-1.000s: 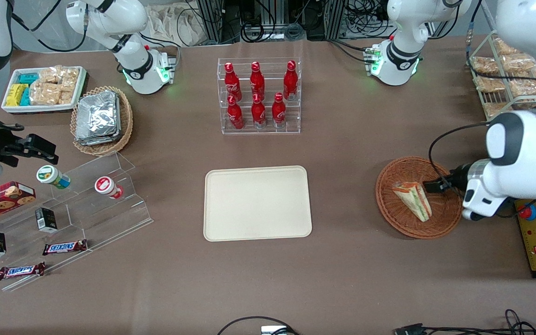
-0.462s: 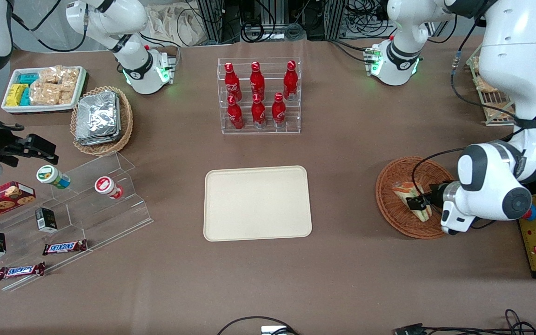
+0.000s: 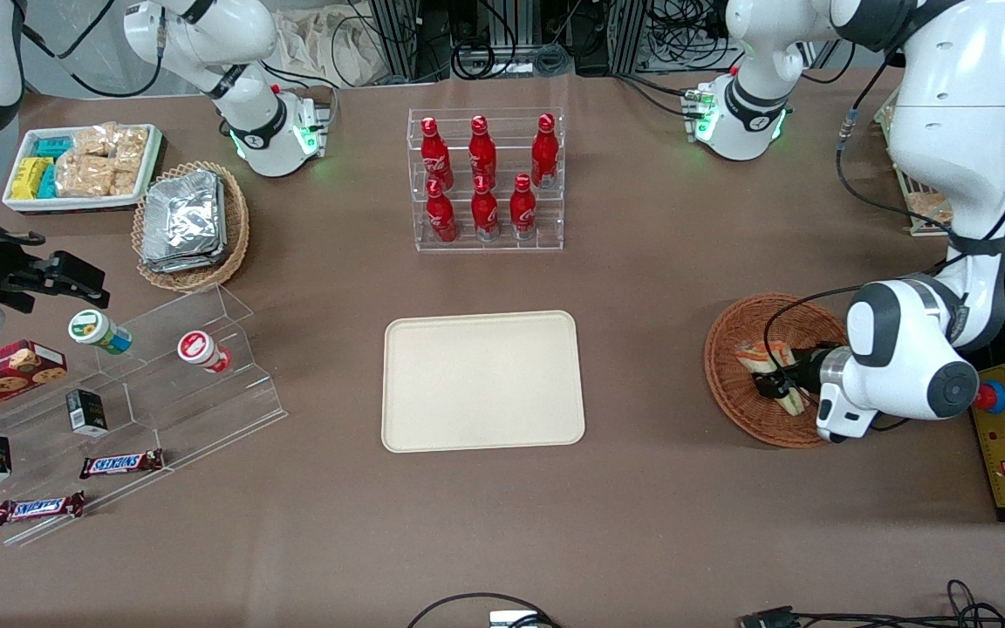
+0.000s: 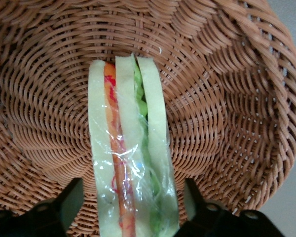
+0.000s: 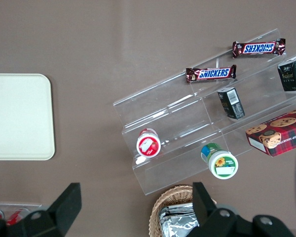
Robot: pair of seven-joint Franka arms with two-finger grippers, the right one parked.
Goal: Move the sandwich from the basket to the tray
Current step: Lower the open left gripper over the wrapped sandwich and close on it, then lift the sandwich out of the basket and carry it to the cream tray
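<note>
Claw low in basket, fingers spread, straddling sandwich lying there. Sandwich long axis runs straight out from the claw; tray well apart, mid-worktop.

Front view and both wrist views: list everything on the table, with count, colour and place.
Clear-wrapped triangular sandwich: 1, pale bread, green and orange filling, in the reddish-brown basket.
Round reddish-brown wicker basket: 1, toward the working arm's end.
Flat cream-beige plastic tray: 1, bare, mid-table.
Red cola bottles: 6, in a clear rack, farther from the front camera than the tray.
Tan wicker basket: 1, holding silver foil packets, toward the parked arm's end.
White bin: 1, with tan, yellow and teal packets.
Clear stepped stand: 1, carrying two lidded cups, two dark small boxes, two Snickers bars.
Red cookie box: 1, beside the stand.
Left gripper: 1, black, open, fingers either side of the sandwich.
</note>
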